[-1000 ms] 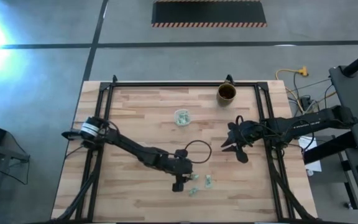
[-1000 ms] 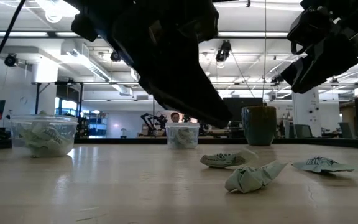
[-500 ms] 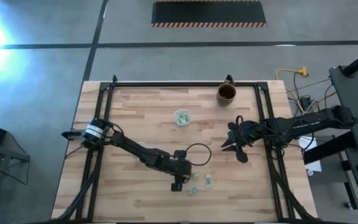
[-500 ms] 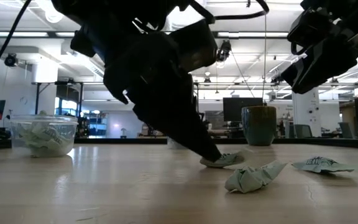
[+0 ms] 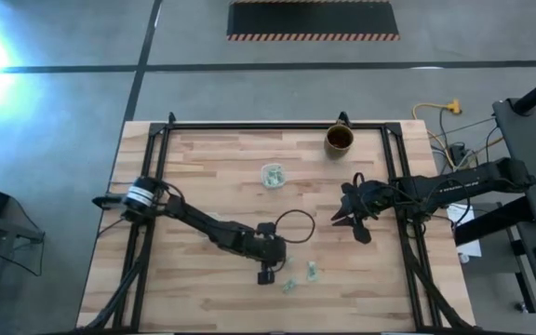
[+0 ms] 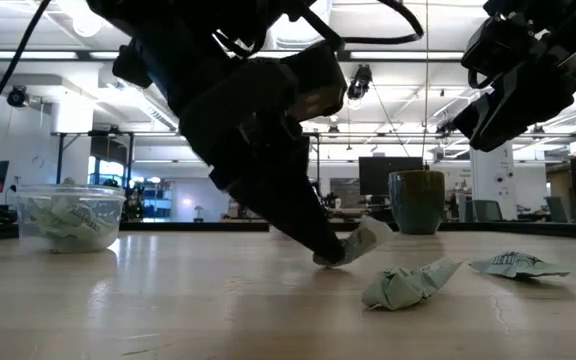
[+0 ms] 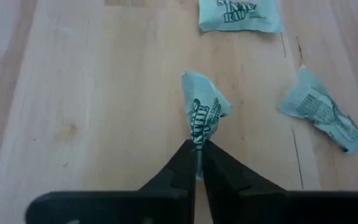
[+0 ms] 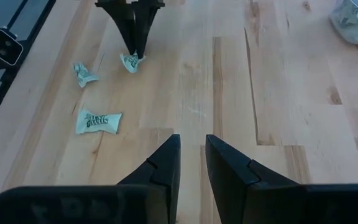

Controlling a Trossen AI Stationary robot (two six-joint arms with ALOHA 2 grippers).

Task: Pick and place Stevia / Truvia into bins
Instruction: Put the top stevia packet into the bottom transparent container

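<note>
Three pale green Stevia sachets lie near the table's front middle. My left gripper [image 5: 266,275] is down at the table, shut on one crumpled sachet [image 7: 202,111]. The other two sachets [image 7: 240,14] [image 7: 321,112] lie loose on the wood beside it. One clear bin [image 5: 272,175] with sachets in it stands at the table's middle. Another bin [image 6: 68,216], also filled, shows at the left of the low view. My right gripper [image 8: 191,163] hovers high over the table's right half, its fingers a little apart with nothing between them. My left gripper pinches one end of the crumpled sachet [image 7: 197,140] between its two fingertips. The fingers [image 6: 313,238] slant down onto it from above. The sachet's free end [image 6: 370,232] sticks up past the fingertips. Whether its lower edge is on the wood I cannot tell.
A brown mug [image 5: 340,140] stands near the table's far edge, right of the middle. Black frame rails run along the table's left, right and far edges. Bare wood lies between the loose sachets and the middle bin.
My left gripper has come down onto the sachet nearest the table's left and shut on it. That sachet lay crumpled on the wood before; now it is pinched, with its free end tipped up.
</note>
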